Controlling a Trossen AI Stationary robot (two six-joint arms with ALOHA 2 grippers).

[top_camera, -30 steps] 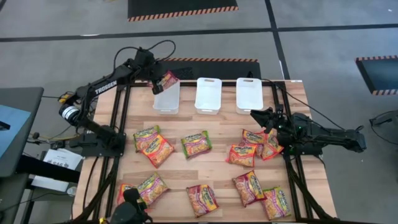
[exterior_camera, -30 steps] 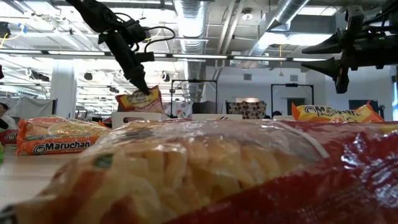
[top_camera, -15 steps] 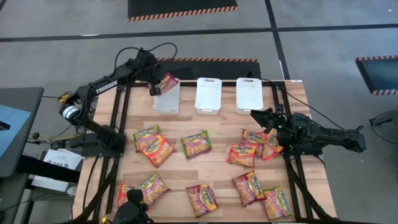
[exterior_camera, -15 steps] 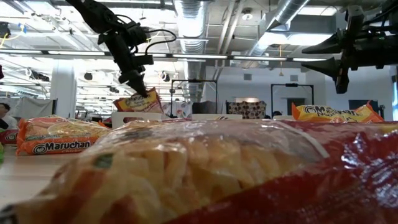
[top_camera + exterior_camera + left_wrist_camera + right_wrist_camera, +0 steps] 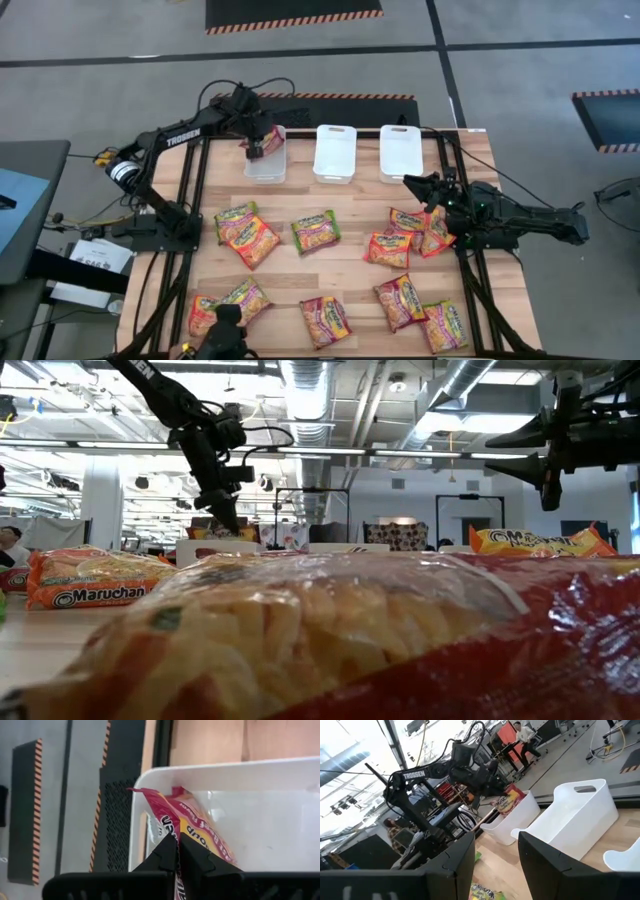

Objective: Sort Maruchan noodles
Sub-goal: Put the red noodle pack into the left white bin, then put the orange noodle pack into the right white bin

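Observation:
My left gripper (image 5: 260, 140) is shut on a red-edged Maruchan noodle packet (image 5: 197, 827) and hangs over the leftmost white bin (image 5: 266, 165). The packet's lower part is inside that bin, behind the rim (image 5: 225, 770); the low view shows only its top (image 5: 212, 531) above the bin. My right gripper (image 5: 410, 183) stands open and holds nothing at the table's right side, above the packets there. Several more noodle packets (image 5: 316, 231) lie flat on the wooden table (image 5: 350, 280). My left gripper pinches the packet between its two fingers at its red-edged near end (image 5: 170, 827). The fingers (image 5: 165, 855) slant down from the table's far left. The packet hangs below them, tilted, its lower part inside the bin; whether it touches the bin's floor is hidden.
Two more white bins (image 5: 335, 152) (image 5: 400, 152) stand to the right of the first, along the far edge. Packets lie in clusters at the left (image 5: 247, 233), right (image 5: 410, 235) and near edge (image 5: 322, 320). One packet (image 5: 400, 640) lies right before the low camera.
My left gripper has gone down toward the leftmost bin and rolled at the wrist, staying shut. The packet, held above the rim a second ago, has sunk with it so that its lower part is now inside the bin.

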